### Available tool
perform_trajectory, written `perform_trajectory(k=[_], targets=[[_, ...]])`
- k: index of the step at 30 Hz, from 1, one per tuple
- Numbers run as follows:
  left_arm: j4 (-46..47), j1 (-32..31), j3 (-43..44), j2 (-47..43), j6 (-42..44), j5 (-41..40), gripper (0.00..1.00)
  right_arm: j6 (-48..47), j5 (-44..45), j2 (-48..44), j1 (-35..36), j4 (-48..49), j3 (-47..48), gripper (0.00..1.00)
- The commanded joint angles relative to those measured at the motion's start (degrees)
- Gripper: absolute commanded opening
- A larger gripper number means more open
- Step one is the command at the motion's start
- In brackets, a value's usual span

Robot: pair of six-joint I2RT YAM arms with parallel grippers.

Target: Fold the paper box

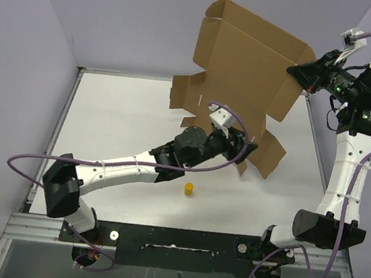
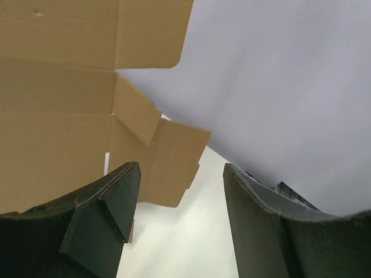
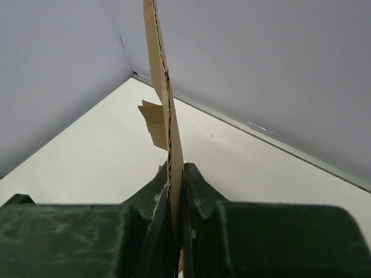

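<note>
holding the paper box up off the worktop, my right claw is pinching its edge. my left claw is spread, empty, with the lower flaps just ahead of it. i judge the folding barely begun: the sheet hangs mostly flat, and the walls and tabs are all left to raise.

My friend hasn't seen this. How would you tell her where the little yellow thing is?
Find the white table top, then the left robot arm stretched across it. Just on the near side of that arm's black part stands a small yellow cylinder. It is the only yellow thing, tiny beside the big brown cardboard box held in the air.
</note>
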Motion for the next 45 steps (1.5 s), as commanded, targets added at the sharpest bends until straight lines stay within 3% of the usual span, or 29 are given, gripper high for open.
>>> perform_trajectory(k=[1,5,12,15,19,24,35,45], targets=[[-3.2,-3.0,10.9,7.0,3.1,-8.7,0.57,-0.2,1.1,-2.9,0.7,1.2,2.3,0.0],[-4.6,-5.8,15.6,11.0,5.7,-14.1,0.59,-0.1,0.9,-2.9,0.9,1.3,2.2,0.0],[-14.8,-6.7,27.3,18.9,7.9,-20.9,0.6,0.9,0.1,-2.9,1.0,2.0,1.9,0.0],[-17.9,-6.4,30.6,21.3,8.9,-23.4,0.53,0.9,-0.1,-2.9,1.1,2.0,2.0,0.0],[-20.2,-4.8,31.3,21.8,8.9,-24.2,0.33,0.9,-0.5,-2.9,1.1,1.9,2.2,0.0],[-20.0,-2.1,29.1,19.9,8.8,-22.1,0.22,1.3,-1.3,-2.9,1.1,2.2,2.1,0.0],[-15.3,2.4,26.0,18.4,11.6,-17.2,0.22,4.5,-3.5,-2.9,1.1,4.9,0.8,0.0],[-13.1,4.4,31.4,22.4,14.4,-16.1,0.22,9.7,-6.0,-3.1,1.0,8.4,-1.3,0.0]])
